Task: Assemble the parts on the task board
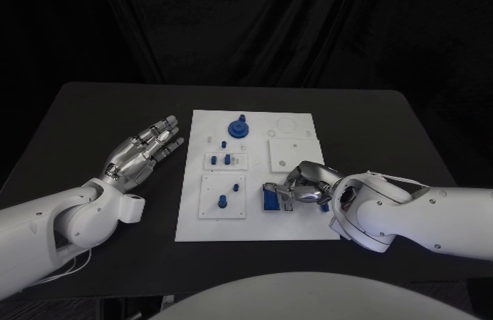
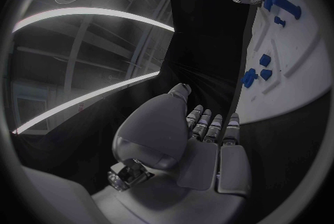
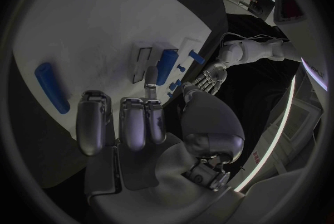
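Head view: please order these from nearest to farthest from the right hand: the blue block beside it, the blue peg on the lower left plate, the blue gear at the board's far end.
From the right hand:
1. Blue block, right beside the hand, on its left.
2. Blue peg, on the lower left plate, further left.
3. Blue gear, at the far end of the board.
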{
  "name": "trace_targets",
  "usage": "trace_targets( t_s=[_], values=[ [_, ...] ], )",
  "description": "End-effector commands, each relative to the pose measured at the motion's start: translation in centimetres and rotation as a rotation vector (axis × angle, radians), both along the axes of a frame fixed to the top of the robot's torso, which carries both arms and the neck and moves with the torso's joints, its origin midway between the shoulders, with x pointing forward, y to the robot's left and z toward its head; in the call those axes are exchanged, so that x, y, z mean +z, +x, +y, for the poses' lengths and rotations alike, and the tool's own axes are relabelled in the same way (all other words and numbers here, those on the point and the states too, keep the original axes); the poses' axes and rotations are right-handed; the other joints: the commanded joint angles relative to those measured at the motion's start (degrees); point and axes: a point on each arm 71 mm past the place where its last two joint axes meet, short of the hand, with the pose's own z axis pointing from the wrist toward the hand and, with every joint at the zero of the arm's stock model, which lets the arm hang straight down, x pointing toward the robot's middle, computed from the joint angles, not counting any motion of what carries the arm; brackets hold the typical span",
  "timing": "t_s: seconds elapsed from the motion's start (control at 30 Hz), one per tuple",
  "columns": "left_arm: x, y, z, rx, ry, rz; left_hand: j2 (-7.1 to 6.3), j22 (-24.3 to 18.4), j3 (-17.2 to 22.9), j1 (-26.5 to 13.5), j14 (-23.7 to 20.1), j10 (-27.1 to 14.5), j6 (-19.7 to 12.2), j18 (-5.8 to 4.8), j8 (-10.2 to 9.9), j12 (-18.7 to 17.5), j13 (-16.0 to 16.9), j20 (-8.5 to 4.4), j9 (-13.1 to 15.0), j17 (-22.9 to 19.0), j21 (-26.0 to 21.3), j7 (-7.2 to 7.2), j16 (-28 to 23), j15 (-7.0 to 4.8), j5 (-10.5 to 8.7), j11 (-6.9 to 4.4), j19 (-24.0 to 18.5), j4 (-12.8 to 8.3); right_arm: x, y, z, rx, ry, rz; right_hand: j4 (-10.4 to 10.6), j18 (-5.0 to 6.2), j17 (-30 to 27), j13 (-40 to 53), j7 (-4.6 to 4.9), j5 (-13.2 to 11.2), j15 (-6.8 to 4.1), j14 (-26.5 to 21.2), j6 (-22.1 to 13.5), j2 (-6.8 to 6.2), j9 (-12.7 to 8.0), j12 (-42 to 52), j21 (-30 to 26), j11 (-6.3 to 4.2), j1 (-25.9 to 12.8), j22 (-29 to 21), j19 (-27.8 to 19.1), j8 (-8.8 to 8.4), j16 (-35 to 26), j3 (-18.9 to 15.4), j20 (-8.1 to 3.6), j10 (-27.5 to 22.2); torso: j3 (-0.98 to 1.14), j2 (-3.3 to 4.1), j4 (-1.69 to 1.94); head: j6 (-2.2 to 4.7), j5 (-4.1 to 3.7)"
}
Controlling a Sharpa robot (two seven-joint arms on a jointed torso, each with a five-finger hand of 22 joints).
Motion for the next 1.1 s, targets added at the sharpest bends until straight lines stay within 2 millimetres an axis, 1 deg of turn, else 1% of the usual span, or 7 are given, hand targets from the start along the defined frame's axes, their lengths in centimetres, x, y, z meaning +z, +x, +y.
trace_targets(
  t_s=[0.03,0.33,0.37,0.47,0.67,0.8,1.1],
  values=[
    [0.2,-0.1,-0.1,-0.004,-0.027,-0.02,-0.14,0.1,0.3,0.6,0.0,-0.1,0.1,0.34,0.3,0.3,0.1,0.42,0.1,0.1,0.2,0.42,0.3,0.37,0.36,0.0,0.2,-0.1,0.4,0.0,0.0,0.004,0.035,-0.053,-0.2,0.32,9.7,15.1,0.41,0.7,0.53,5.0,-0.2,0.28,0.1,0.3,-0.3,0.27,-0.2,12.3,2.5,-0.41,-0.4,-0.6,0.3,6.1,-0.01,0.01,0.02,-0.01,0.12],
    [0.1,-0.2,0.1,-0.003,-0.026,-0.017,-0.14,0.1,0.3,0.6,0.0,-0.1,0.1,0.34,0.3,0.3,0.1,0.42,0.1,0.1,0.2,0.42,0.3,0.37,0.36,0.0,0.2,-0.1,1.3,-0.4,-0.3,0.045,0.074,-0.13,-0.4,0.26,10.0,15.1,0.16,6.7,0.38,5.1,-0.2,-0.22,1.3,0.3,-0.1,0.08,8.6,12.4,2.6,0.02,-0.2,-1.8,0.2,6.1,-0.02,0.0,0.03,-0.01,0.28],
    [0.1,-0.2,0.1,-0.002,-0.026,-0.017,-0.14,0.1,0.3,0.6,0.0,-0.1,0.1,0.34,0.3,0.3,0.1,0.42,0.1,0.1,0.2,0.42,0.3,0.37,0.36,0.0,0.2,-0.1,1.4,-0.5,-0.3,0.051,0.078,-0.135,-1.1,0.23,10.1,15.1,-0.03,8.2,0.3,5.1,-0.4,-0.85,2.3,0.3,0.0,-0.09,12.1,12.4,2.6,0.95,-0.2,-2.0,0.1,6.1,0.0,0.01,0.02,-0.01,0.22],
    [0.1,-0.2,0.1,-0.002,-0.026,-0.017,-0.14,0.1,0.3,0.6,0.0,-0.1,0.1,0.34,0.3,0.3,0.1,0.42,0.1,0.1,0.2,0.42,0.3,0.37,0.36,0.0,0.2,-0.1,1.6,-0.7,-0.5,0.052,0.08,-0.14,-0.8,0.23,10.1,15.1,-0.17,8.3,0.17,5.1,-0.7,-1.08,3.4,0.3,0.0,-0.18,14.0,12.4,2.7,2.08,-0.2,-2.4,0.01,6.1,0.01,-0.01,0.0,-0.01,0.27],
    [0.1,-0.3,0.3,0.002,-0.024,-0.016,-0.14,0.1,0.6,0.6,0.0,-0.1,0.1,0.34,0.4,0.3,0.1,0.45,0.1,0.1,0.3,0.43,0.3,0.41,0.37,0.06,0.2,-0.2,1.9,-1.3,-2.1,0.019,0.049,-0.145,-0.5,0.14,10.5,15.1,-0.41,10.7,-0.05,5.2,-1.4,-0.98,5.2,0.3,0.3,-0.43,16.3,12.5,2.8,3.8,0.0,-3.2,-0.21,6.1,0.02,0.01,0.01,-0.01,0.28],
    [0.1,-0.3,0.3,0.004,-0.022,-0.015,-0.15,0.1,0.6,0.7,0.0,-0.1,0.2,0.34,0.4,0.5,0.1,0.46,0.1,0.1,0.3,0.43,0.4,0.42,0.38,0.08,0.2,-0.3,2.2,-1.6,-3.6,-0.018,-0.002,-0.154,-0.7,0.19,10.1,15.1,-0.3,15.4,-0.02,5.1,-2.5,-1.58,5.1,0.3,0.1,-0.35,18.9,12.4,2.7,3.41,-0.1,-3.5,-0.22,6.1,-0.01,0.0,-0.07,-0.01,0.13],
    [0.1,-0.4,0.3,0.01,-0.016,-0.014,-0.3,0.1,0.8,0.7,0.1,0.0,0.4,0.36,0.4,0.8,0.2,0.51,0.1,0.1,0.3,0.43,0.5,0.45,0.36,0.25,0.2,-0.4,2.2,-2.2,-8.0,-0.131,-0.126,-0.128,-0.4,0.27,9.6,15.1,-0.12,18.7,0.11,5.0,-2.4,-1.82,3.9,0.3,-0.2,-0.2,19.7,12.3,2.6,2.35,-0.4,-3.9,-0.1,6.1,-0.06,-0.03,0.04,-0.01,-0.2]
  ],
)
